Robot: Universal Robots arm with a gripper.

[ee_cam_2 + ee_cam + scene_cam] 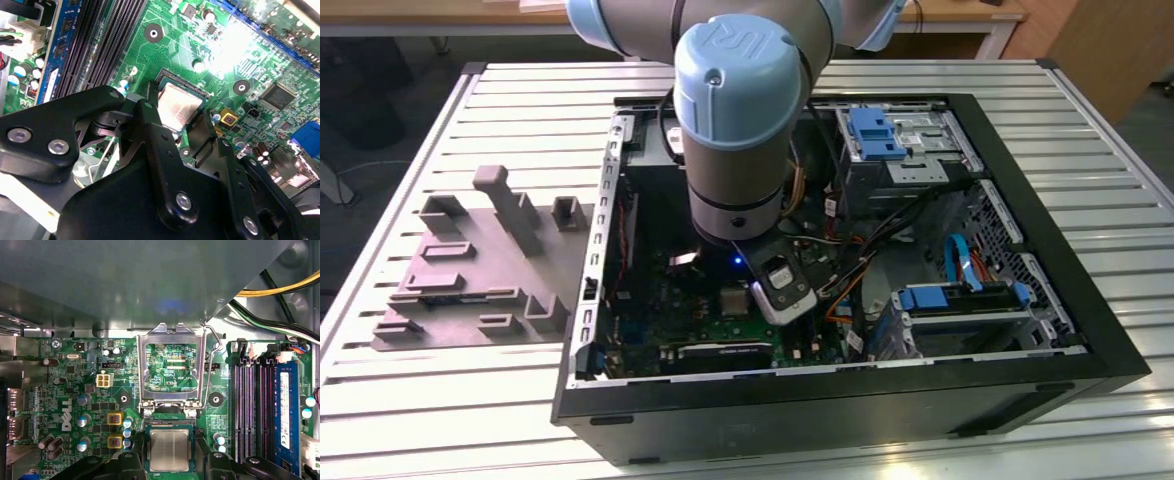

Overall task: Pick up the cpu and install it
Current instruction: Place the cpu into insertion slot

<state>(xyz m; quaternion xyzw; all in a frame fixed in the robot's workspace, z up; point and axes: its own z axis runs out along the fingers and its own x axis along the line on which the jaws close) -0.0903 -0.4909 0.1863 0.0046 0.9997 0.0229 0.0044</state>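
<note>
Exterior view: arm (734, 110) reaches into open computer case (827, 415) – cpu (169, 450) lies in its socket

The arm comes down into the case, which stands open on a slatted metal table (440, 400), with the gripper (781, 290) low over the board inside. A grey moulded tray (454, 280) sits on the table at the exterior view's left, just beside the case. In both wrist views the cpu, pale metal top upward, lies flat within the square socket on the green motherboard (70, 390). The black fingers (150, 130) stand one on each side of it, jaws closed on its edges. In the first wrist view no gap shows between either finger and the chip. The socket's hinged metal frame (171, 340) lies open just beside the cpu, the board showing through its window. Dark memory slots (250, 410) run near the socket, a blue memory stick (286, 410) seated in one of them. Yellow and black cables (280, 287) cross a corner of the first wrist view, well apart from the chip
</note>
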